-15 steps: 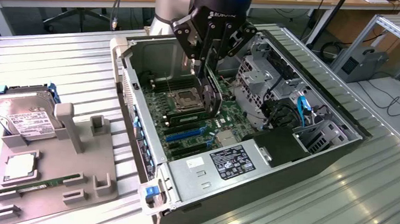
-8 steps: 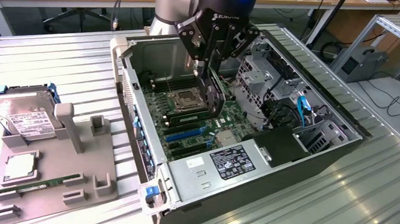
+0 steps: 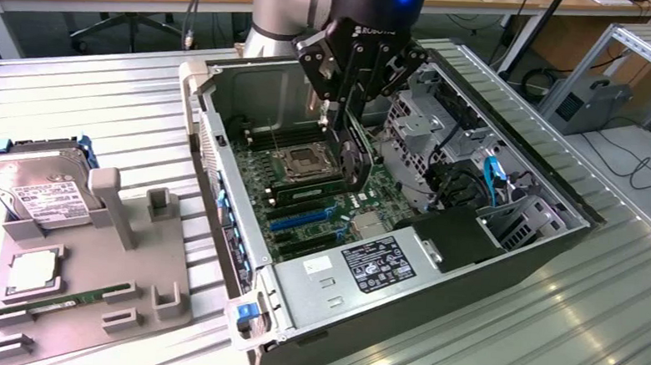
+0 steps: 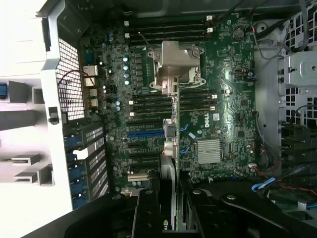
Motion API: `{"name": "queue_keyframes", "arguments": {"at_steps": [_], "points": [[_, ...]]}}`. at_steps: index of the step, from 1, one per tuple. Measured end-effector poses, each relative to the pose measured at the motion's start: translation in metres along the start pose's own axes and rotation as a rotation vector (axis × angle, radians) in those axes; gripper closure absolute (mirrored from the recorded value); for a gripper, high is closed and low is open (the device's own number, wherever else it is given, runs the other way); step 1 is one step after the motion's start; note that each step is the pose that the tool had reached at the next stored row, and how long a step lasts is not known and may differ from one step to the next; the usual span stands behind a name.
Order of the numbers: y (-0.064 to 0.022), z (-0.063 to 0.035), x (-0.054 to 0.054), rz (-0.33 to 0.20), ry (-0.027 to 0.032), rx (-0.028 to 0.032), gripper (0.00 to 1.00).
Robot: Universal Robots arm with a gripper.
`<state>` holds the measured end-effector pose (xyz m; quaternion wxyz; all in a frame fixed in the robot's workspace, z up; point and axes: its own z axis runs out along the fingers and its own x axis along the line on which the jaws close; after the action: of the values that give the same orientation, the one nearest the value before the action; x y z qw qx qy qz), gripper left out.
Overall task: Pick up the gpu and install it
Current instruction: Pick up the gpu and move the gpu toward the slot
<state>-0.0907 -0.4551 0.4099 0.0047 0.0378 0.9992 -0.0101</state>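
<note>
look: gpu (image 3: 355,161), thin flat card, dark board, black face
pose: standing on edge, upright, long side running top to bottom in the exterior view; pretty much just a skinny edge-on strip in the wrist view
state: pinched at its upper end by the gripper (image 3: 349,108), one finger on each flat face, hanging clear
where: inside the open pc case (image 3: 208,134), over the motherboard (image 3: 383,194), near the middle of it, just beside the cpu socket (image 3: 304,160)
lower end: well above the slots, not touching
</note>
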Motion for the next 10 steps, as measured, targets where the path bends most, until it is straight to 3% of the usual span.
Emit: {"name": "queue_keyframes", "arguments": {"at_steps": [10], "points": [[0.0009, 0.0034, -0.0075, 0.000, -0.0002, 0.0026, 0.74]]}}
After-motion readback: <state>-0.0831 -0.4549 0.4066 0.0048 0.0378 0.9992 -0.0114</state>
